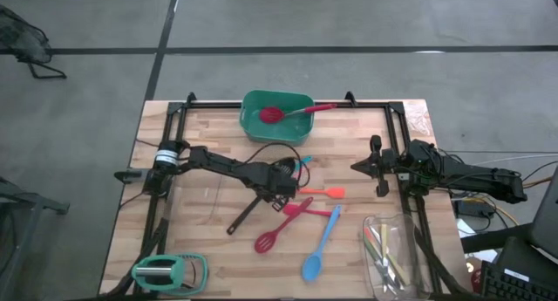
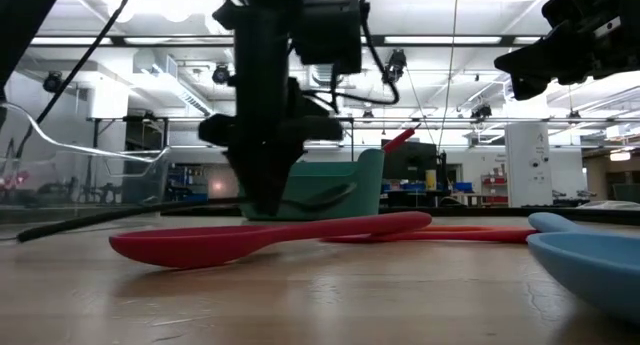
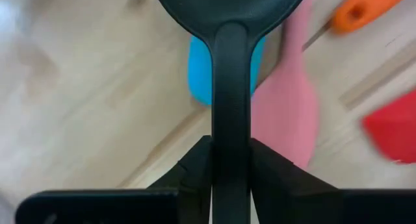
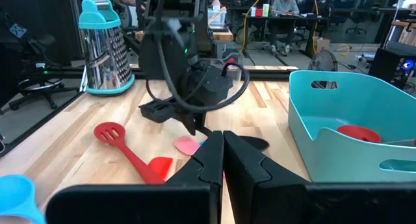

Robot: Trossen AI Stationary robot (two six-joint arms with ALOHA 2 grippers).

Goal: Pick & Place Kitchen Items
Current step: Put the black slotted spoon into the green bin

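1. The left gripper (image 1: 281, 184) is down at the middle of the light wooden butcher-block table (image 1: 200, 240), its two dark fingers (image 3: 192, 173) pinching the handle of the long black slotted spoon (image 3: 231, 100) from both sides.
2. In the high view the black spoon's handle runs out from the gripper diagonally toward the near left of the table, its end resting on the wood.
3. The left wrist view shows the black spoon's bowl lying over a small bright-blue piece (image 3: 197, 74), with a pink spatula (image 3: 289, 107) just beside it and an orange handle (image 3: 364, 10) farther off.
4. Near the gripper lie a red slotted spatula (image 1: 273, 232), an orange spatula (image 1: 324, 192) and a long light-blue spoon (image 1: 317, 253).
5. A red spoon (image 1: 279, 113) rests in the green plastic tub (image 1: 253, 126) at the far edge, its handle jutting over the rim.
6. The right gripper (image 1: 359, 167) waits above the table's right side, fingers pressed together and holding nothing.
7. A clear glass tray (image 1: 388, 249) with small colour-handled cutlery (image 1: 384, 253) sits at the near right; a teal-handled metal grater (image 1: 170, 270) lies at the near left.
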